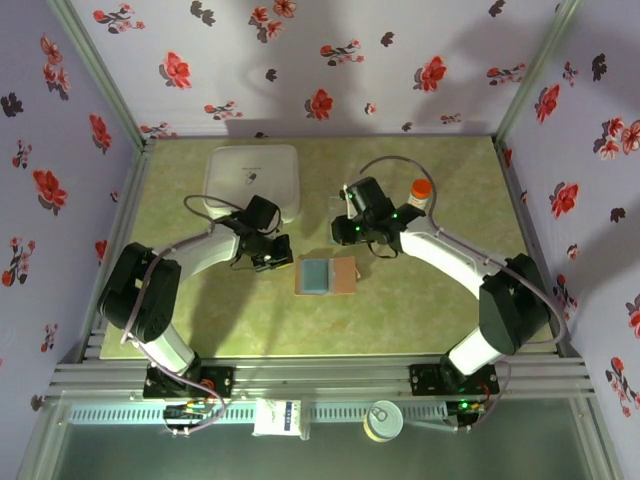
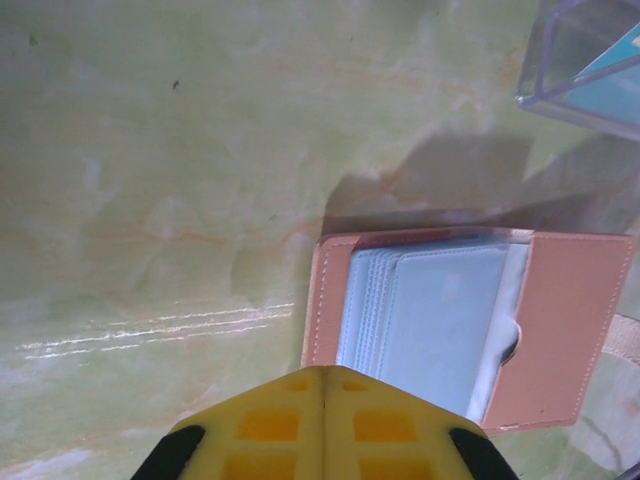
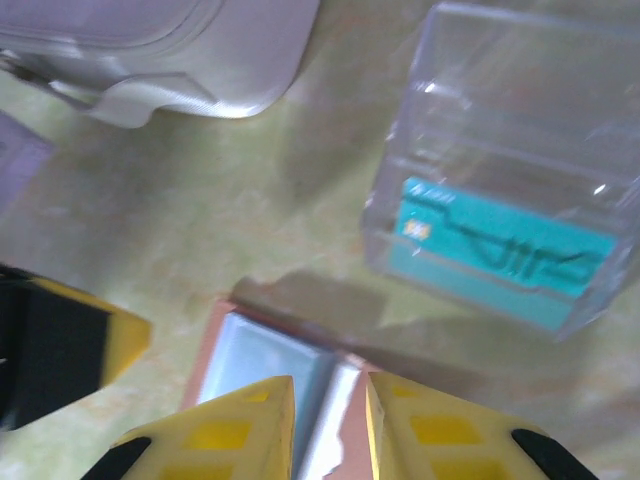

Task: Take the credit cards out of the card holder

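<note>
The card holder (image 1: pixel 325 275) lies open on the table, grey-blue pockets on its left half and reddish-brown leather on its right. My left gripper (image 2: pixel 322 372) is shut and empty, its tips just above the holder's (image 2: pixel 470 330) near left edge. Just behind the holder (image 3: pixel 255 355), my right gripper (image 3: pixel 330 395) hovers with its jaws a narrow gap apart and nothing clearly held. One teal credit card (image 3: pixel 500 250) rests inside a clear plastic box (image 3: pixel 510 130) beyond the holder. I cannot make out any cards in the pockets.
A white square box (image 1: pixel 253 180) sits at the back left, close behind the left arm. An orange-capped bottle (image 1: pixel 420 192) stands behind the right arm. The left gripper's yellow finger (image 3: pixel 60 350) shows left of the holder in the right wrist view.
</note>
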{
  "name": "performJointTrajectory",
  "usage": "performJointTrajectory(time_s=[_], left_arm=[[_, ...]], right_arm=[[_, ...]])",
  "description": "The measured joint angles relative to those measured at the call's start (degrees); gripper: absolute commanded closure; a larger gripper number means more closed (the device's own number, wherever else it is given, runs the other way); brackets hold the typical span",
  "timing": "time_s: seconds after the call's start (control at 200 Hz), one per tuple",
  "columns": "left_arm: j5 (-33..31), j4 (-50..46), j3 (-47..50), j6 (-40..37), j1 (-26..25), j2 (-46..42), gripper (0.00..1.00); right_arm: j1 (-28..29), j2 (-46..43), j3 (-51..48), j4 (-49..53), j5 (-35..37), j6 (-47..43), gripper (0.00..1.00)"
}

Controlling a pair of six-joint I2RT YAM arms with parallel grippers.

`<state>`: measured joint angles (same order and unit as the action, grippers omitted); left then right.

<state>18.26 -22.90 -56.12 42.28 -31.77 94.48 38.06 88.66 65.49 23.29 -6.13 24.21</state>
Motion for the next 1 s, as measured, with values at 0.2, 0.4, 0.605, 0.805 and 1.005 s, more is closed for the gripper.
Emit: performJointTrajectory(time_s=[0.2, 0.4, 0.605, 0.805, 1.005], left_arm=[[0.02, 1.14, 0.44, 0.92, -1.2, 0.07, 0.97], [0.04, 2.29, 0.44, 1.29, -2.12, 0.59, 0.99], [0.48, 2.29, 0.42, 1.27, -2.36, 2.08, 1.0], [1.55, 2.25, 0.02, 1.25, -3.06, 3.41, 1.0], [2.58, 2.25, -0.31, 1.25, -4.02, 5.68, 1.0]], right_arm=[[3.34, -0.48, -4.13, -2.86, -1.62, 11.82, 0.74], [4.7, 2.32, -6.19, -6.45, -6.84, 19.56, 0.69], [5.42, 6.86, -6.34, -10.16, -10.93, 23.5, 0.71], [5.84, 9.6, -6.32, -10.43, -12.17, 24.52, 0.71], [5.84, 11.61, -5.64, -8.28, -12.28, 24.46, 0.69]])
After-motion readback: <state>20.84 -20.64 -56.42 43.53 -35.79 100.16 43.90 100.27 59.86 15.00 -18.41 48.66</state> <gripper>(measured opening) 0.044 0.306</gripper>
